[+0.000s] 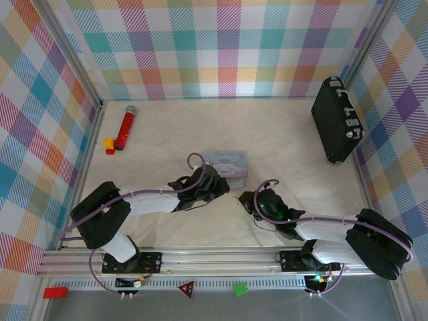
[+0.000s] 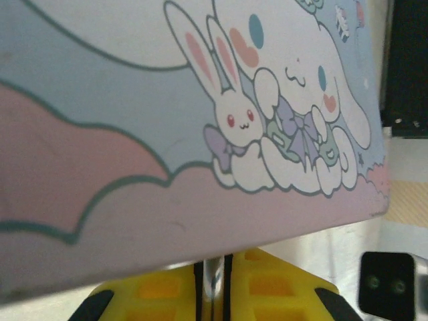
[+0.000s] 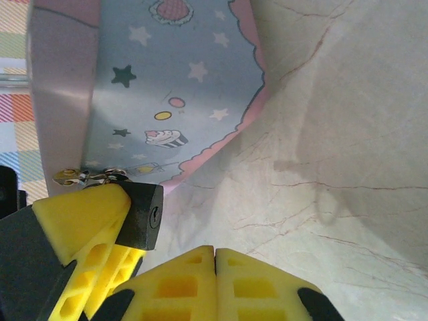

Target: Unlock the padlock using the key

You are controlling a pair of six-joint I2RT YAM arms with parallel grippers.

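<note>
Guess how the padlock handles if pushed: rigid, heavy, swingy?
The padlock looks like a solid dark block, so probably rigid and dense for its size. It seems linked to the metal hasp on the tin, so a push likely pivots it, not slides it.

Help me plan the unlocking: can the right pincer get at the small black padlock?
Probably yes: the small black padlock shows its keyhole to the right pincer, nothing between them; the left pincer grips it.
</note>
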